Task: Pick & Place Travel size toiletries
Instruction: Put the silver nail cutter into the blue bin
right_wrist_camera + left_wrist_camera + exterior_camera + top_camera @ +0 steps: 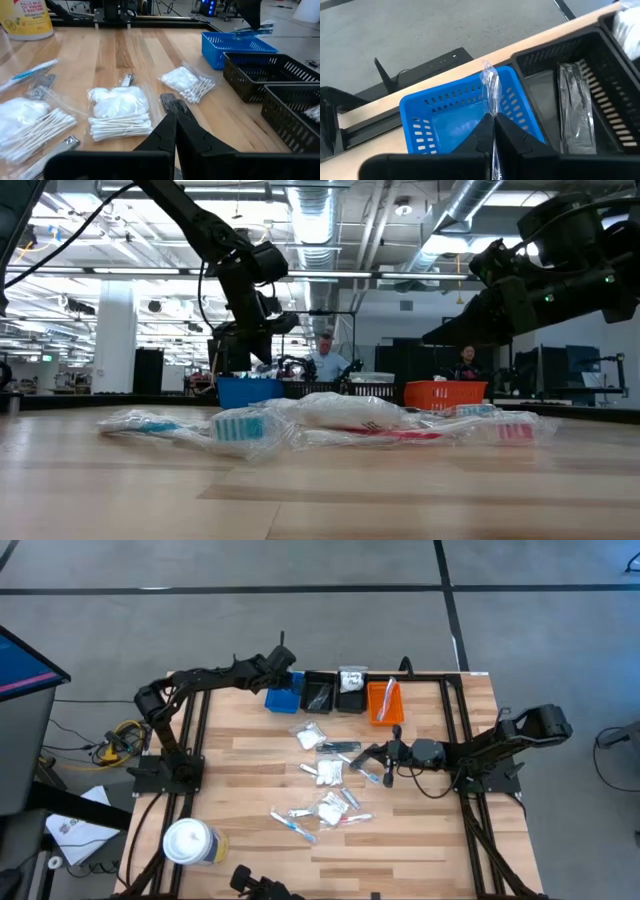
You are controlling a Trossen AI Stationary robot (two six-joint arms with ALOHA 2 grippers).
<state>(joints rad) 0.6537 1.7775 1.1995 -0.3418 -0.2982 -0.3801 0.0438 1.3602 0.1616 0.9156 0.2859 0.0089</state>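
Fingers of the left gripper (pixel 494 131) clamp a clear wrapped sachet (pixel 490 85) over the blue bin (pixel 437 107). Right gripper (pixel 176 131) fingers together, over the wooden worktop (pixel 250 755) and scattered toiletries (pixel 325 805). Room behind: open ceiling ducts, lights, two people (pixel 327 360) at desks.

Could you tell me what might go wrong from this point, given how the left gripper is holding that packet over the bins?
The left gripper pinches a thin clear packet by one edge above the blue bin; it may slip, or land in the neighbouring black bin. The right gripper, shut above the cotton-swab sachets, could push them aside before it gets a grip.
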